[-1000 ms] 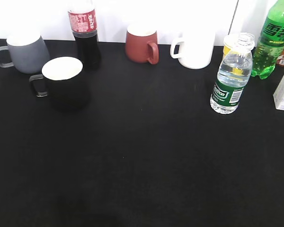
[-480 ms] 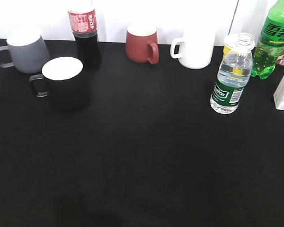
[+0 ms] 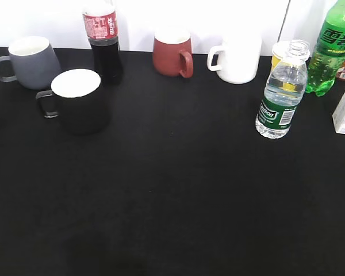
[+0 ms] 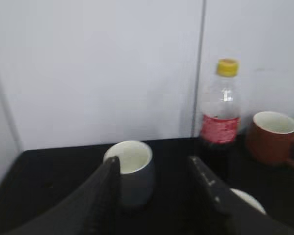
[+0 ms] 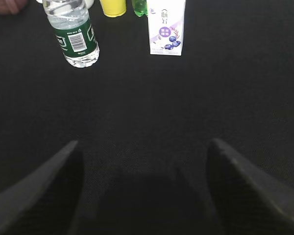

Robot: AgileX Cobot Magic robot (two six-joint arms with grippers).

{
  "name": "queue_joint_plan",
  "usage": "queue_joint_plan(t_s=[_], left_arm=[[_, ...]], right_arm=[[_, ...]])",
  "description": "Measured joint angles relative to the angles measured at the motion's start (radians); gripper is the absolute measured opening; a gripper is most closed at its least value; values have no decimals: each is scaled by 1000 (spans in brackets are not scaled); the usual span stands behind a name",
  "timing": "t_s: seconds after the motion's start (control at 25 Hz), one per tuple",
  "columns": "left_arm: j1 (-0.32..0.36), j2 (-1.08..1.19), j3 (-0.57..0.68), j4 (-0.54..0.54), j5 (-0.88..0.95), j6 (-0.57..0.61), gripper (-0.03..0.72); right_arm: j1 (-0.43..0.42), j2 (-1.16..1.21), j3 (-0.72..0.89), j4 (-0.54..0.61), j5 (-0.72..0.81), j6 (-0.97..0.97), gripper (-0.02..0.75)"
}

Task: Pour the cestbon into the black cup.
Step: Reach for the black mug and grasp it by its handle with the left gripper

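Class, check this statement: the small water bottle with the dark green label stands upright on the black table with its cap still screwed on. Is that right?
Not quite. The water bottle does stand upright on the black table, but it has no cap: the exterior view shows its neck open at the top. The rest of the statement holds.

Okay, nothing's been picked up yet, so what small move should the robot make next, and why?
Probably move the right tool forward and to the left toward the cestbon. Its jaws are open and empty, and the bottle stands upright, uncapped and untouched on the right side, ahead and left in the right wrist view. The black cup waits far to the left, so grasping comes before any pouring.
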Motion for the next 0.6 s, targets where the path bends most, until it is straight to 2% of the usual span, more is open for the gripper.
queue_joint_plan(t_s=[0.16,0.24,0.28,0.36,0.44,0.6], left_arm=[[-158,275,196,-144,-446,1,335],[-216,396,309,-159,-645,-50,335],[-225,462,335,-138,-718,-121,335],[-226,611,341,-30,-876,-209,335],[-226,764,341,14,-1056,-224,335],[-223,900,339,20,-1137,-234,335]], right_arm=[[0,0,0,0,0,0,592],[0,0,0,0,0,0,592],[0,0,0,0,0,0,592],[0,0,0,0,0,0,592],[0,0,0,0,0,0,592],[0,0,0,0,0,0,592]])
